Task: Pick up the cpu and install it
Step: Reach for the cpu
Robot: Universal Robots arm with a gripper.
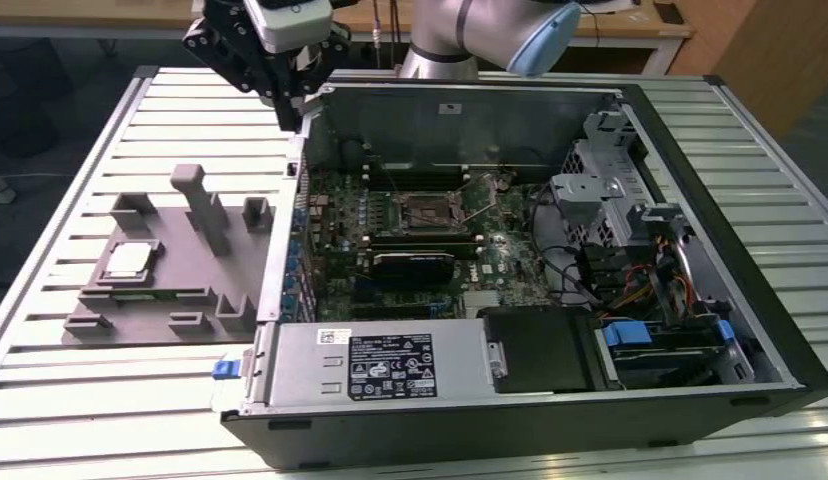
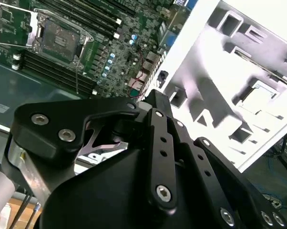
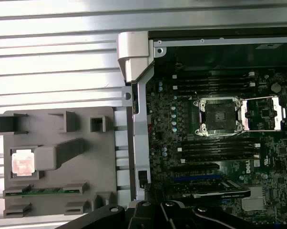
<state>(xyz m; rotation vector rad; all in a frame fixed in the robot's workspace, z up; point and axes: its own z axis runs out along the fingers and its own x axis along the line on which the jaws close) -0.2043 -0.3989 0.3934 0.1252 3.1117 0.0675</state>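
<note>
The cpu (image 1: pixel 127 262) is a small square chip with a silvery top. It lies flat in a recess of the grey fixture block (image 1: pixel 187 300) on the slatted table, at the exterior view's left of the open computer case. In the first wrist view the cpu (image 3: pixel 23 162) sits in the same recess. The motherboard socket (image 1: pixel 428 210) inside the case has its frame lifted open, as both wrist views show for the socket (image 3: pixel 219 116) (image 2: pixel 60 38). My gripper (image 1: pixel 283 95) hangs high above the case's far left corner, apart from the cpu, and nothing shows in it.
The open case (image 1: pixel 734 300) covers the middle and right of the table, with drive cages, cables and a power supply (image 1: pixel 374 365) along its edges. Upright posts (image 1: pixel 194 205) rise from the fixture beside the cpu. Bare slats (image 1: pixel 187 110) lie behind the fixture.
</note>
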